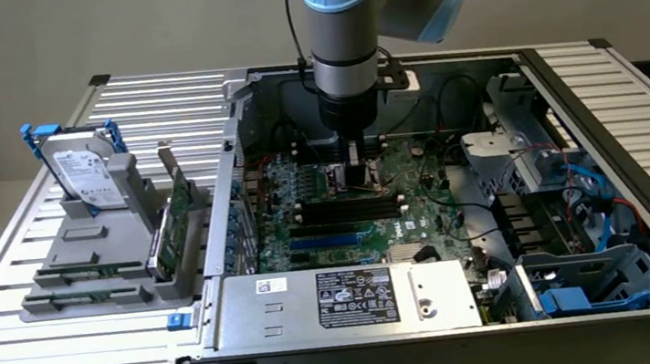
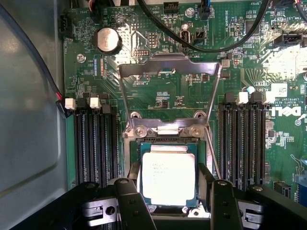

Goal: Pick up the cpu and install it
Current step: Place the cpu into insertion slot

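Note:
The cpu [image 2: 168,179] is a small square chip with a shiny silver top and a green rim. It lies level in or just over the socket [image 2: 133,143] on the green motherboard [image 2: 144,86]; I cannot tell whether it is seated. The socket's metal load plate [image 2: 170,64] is swung up and open beyond the chip. My gripper [image 2: 169,173] straddles the chip, with its dark fingertips [image 2: 134,170] against two opposite edges. In the exterior view the gripper [image 1: 355,174] reaches straight down into the open computer case [image 1: 611,113], over the middle of the board.
Black memory slots [image 2: 91,143] flank the socket on both sides. Black cables [image 2: 192,43] cross the board past the load plate, near a coin battery [image 2: 107,40]. Outside the case, on the exterior view's left, a hard drive [image 1: 86,177] stands in a grey holder [image 1: 101,253]. The power supply [image 1: 351,298] takes up the left and middle of the case's near side.

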You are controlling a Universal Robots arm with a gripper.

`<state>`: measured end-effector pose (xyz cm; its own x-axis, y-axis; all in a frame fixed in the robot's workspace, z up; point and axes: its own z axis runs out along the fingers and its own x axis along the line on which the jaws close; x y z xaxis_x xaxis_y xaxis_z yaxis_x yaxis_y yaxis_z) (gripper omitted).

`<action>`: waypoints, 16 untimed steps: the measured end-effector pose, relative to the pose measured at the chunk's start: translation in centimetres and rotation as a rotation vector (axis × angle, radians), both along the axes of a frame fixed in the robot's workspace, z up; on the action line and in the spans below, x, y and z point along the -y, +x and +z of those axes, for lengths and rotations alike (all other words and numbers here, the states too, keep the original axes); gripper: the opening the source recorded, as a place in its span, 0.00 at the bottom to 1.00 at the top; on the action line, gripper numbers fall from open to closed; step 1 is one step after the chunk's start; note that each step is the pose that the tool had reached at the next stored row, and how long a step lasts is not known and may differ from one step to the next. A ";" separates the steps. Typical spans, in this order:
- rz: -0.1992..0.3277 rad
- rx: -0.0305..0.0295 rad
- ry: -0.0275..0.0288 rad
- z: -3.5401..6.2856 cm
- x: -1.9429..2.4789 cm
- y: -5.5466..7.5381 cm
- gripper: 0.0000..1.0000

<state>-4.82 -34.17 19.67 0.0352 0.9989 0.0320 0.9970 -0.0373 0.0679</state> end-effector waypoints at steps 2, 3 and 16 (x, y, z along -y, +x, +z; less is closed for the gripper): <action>0.000 0.0001 -0.0049 -0.04 0.00 0.0 0.55; 0.000 0.0000 -0.0069 -0.04 0.00 0.0 0.55; 0.000 0.0002 -0.0097 -0.11 -0.17 0.0 0.55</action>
<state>-4.81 -34.00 19.56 0.0347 0.9991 0.0224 0.9970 -0.0362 0.0685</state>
